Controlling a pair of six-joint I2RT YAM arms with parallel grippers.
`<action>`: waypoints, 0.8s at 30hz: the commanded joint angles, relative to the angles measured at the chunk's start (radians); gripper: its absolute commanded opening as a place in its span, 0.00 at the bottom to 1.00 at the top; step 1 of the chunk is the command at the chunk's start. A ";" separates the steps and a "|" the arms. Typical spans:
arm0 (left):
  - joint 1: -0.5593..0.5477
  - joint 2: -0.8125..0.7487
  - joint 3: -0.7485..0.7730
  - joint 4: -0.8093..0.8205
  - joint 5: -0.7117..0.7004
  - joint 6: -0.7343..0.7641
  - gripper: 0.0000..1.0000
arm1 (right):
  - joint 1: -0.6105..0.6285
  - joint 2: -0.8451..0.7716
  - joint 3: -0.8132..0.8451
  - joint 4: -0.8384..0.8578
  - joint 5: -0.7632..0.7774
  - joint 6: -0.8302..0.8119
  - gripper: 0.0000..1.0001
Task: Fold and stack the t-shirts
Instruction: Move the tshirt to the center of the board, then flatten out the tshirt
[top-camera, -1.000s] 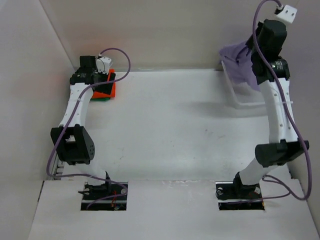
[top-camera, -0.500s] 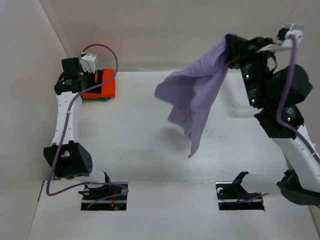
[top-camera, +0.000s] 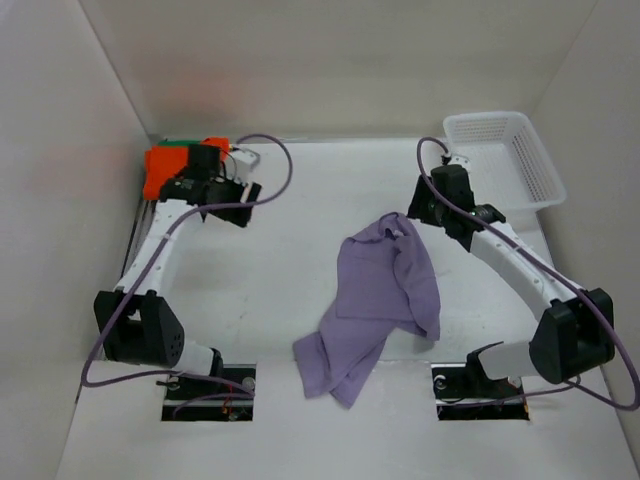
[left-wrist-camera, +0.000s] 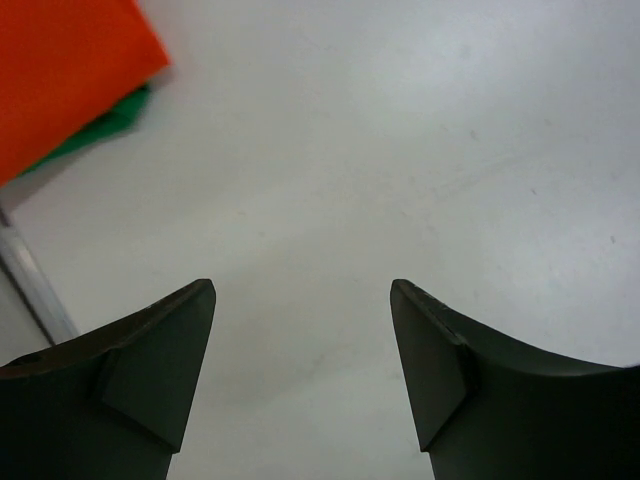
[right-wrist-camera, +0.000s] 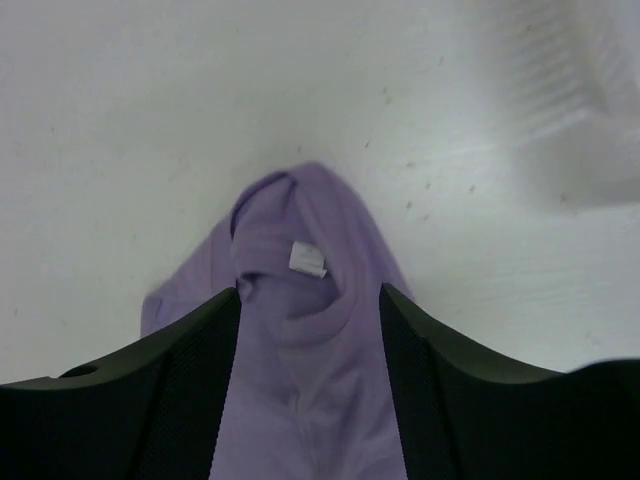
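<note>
Loosely crumpled lavender t-shirt (top-camera: 385, 290) on tabletop (top-camera: 300, 215), right gripper (right-wrist-camera: 308, 292) open above its collar; well left of it, left gripper (left-wrist-camera: 303, 285) gapes wide near orange t-shirt (top-camera: 160, 166) atop green t-shirt (top-camera: 176, 144).

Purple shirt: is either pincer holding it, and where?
Left pincer holds nothing. Right pincer is open above the purple shirt at its collar; it is not clamped.

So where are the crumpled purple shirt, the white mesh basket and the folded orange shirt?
Crumpled pale purple cloth t-shirt (top-camera: 385, 285): top view, middle of its body.
White plastic mesh basket (top-camera: 487, 116): top view, its far rim.
Folded bright orange cloth t-shirt (top-camera: 159, 167): top view, its uncovered top face.
</note>
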 joint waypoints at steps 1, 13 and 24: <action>-0.151 -0.076 -0.098 -0.095 0.031 0.095 0.70 | 0.068 -0.109 -0.034 -0.034 -0.109 0.066 0.64; -0.823 -0.022 -0.251 -0.155 0.229 0.135 0.62 | 0.101 -0.267 -0.416 -0.146 -0.078 0.287 0.72; -1.099 0.223 -0.438 0.161 -0.064 0.152 0.62 | 0.135 -0.195 -0.479 -0.171 -0.121 0.324 0.72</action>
